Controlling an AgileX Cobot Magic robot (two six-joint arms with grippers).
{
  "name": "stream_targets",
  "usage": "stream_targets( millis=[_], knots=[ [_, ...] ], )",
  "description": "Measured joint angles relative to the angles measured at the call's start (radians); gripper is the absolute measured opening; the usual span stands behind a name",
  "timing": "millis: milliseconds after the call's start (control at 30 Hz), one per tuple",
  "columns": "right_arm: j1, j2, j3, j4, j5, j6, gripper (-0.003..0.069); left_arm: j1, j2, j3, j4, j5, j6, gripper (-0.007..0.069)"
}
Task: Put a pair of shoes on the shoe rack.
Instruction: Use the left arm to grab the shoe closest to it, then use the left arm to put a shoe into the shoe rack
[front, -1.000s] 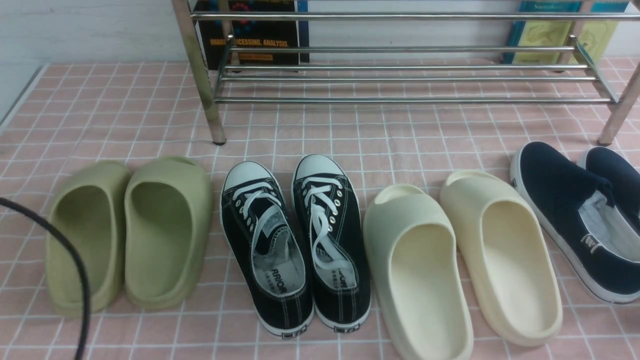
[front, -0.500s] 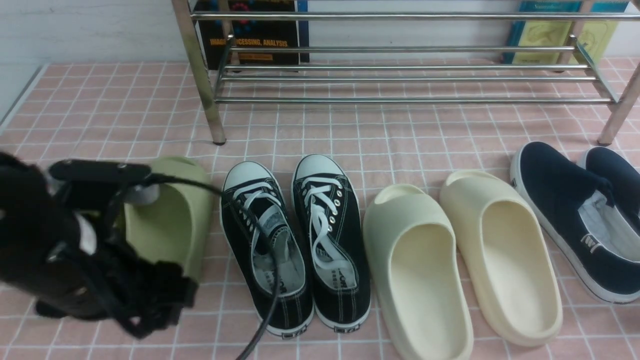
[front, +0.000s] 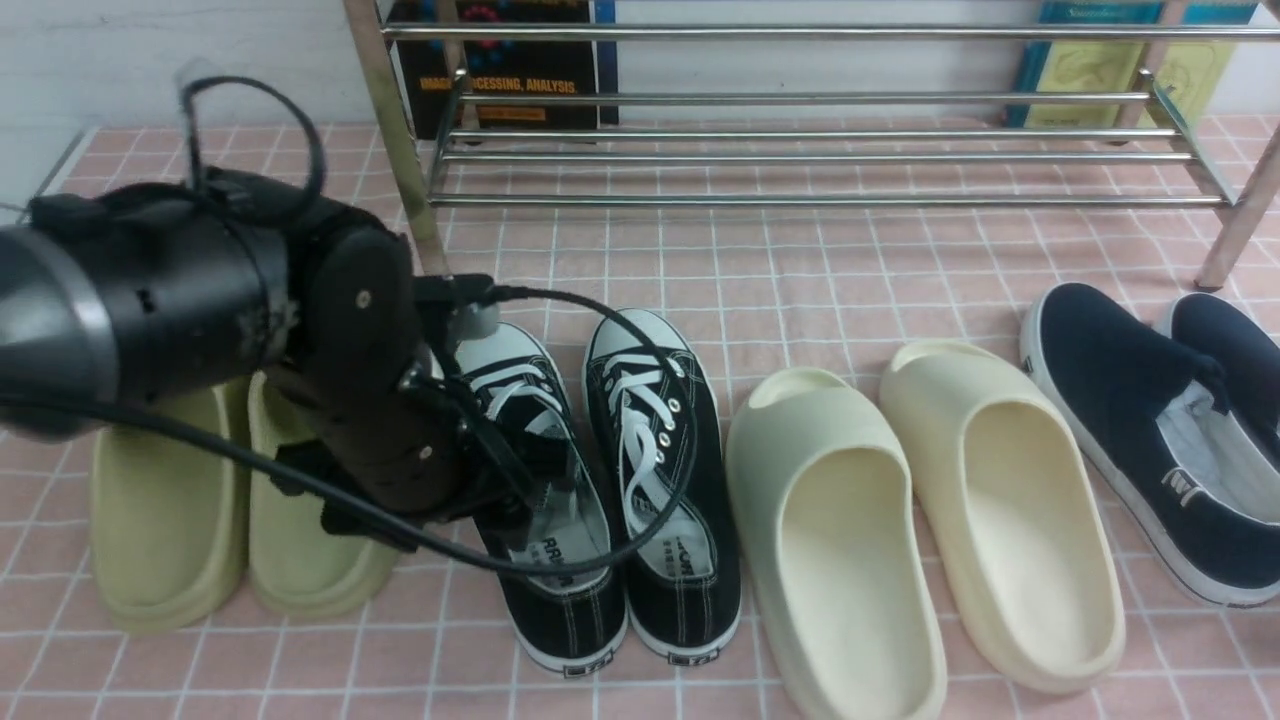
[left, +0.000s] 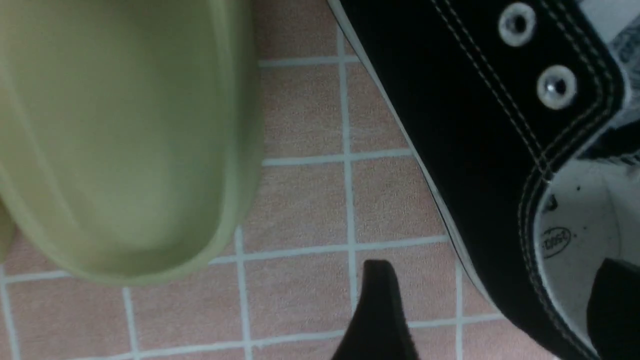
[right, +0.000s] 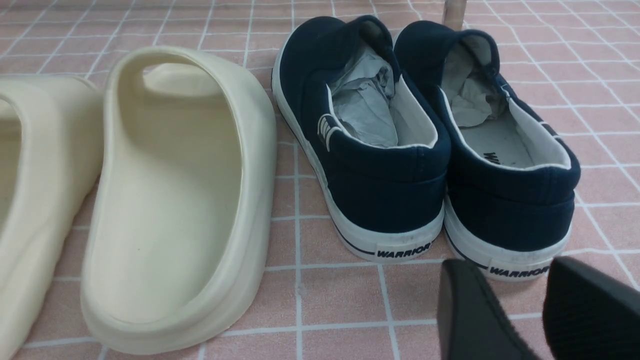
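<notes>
Newly arrived, the left claw (left: 495, 285) hangs wide astride the wall of the sneaker (front: 565, 590) beneath; grasping looks next.

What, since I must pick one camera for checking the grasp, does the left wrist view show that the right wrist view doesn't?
Only the left wrist view: a black sneaker beside a green slide, with the left fingers either side of the sneaker's wall. Only the right wrist view: the navy slip-ons, cream slides, a rack leg and the open right fingers. Both: the pink checked cloth.
</notes>
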Motion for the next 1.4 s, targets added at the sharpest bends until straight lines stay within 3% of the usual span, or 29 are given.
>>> stream_targets(
  millis=[133,233,367,433,567,800,1033,1233,1400],
  knots=[
    [0.0,0.0,0.0,0.0,0.0,0.0,0.024,0.0,0.062,-0.001,-0.001,-0.053,0.0,0.0537],
    [0.0,0.0,0.0,0.0,0.0,0.0,0.024,0.0,0.12,-0.002,0.002,-0.099,-0.008,0.0484],
    [0.0,0.0,0.0,0.0,0.0,0.0,0.024,0.0,0.14,-0.003,0.038,-0.118,-0.048,0.0307],
    [0.0,0.0,0.0,0.001,0.0,0.0,0.024,-0.002,0.126,-0.002,0.065,-0.114,-0.071,0.0164],
    [0.0,0.0,0.0,0.001,0.0,0.0,0.024,-0.003,0.067,-0.013,0.103,-0.09,-0.083,0.0027],
    [0.0,0.0,0.0,0.001,0.0,0.0,0.024,0.0,-0.056,-0.143,0.124,-0.046,-0.081,0.0013],
    [0.0,0.0,0.0,0.001,0.0,0.0,0.024,0.019,-0.022,-0.346,0.175,0.003,-0.075,0.0014],
    [0.0,0.0,0.0,0.001,0.0,0.0,0.024,0.117,0.112,-0.536,0.114,0.047,-0.011,0.0015],
    [0.0,0.0,0.0,0.001,0.0,0.0,0.024,0.141,0.213,-0.591,0.06,0.1,0.065,0.0015]
  ],
)
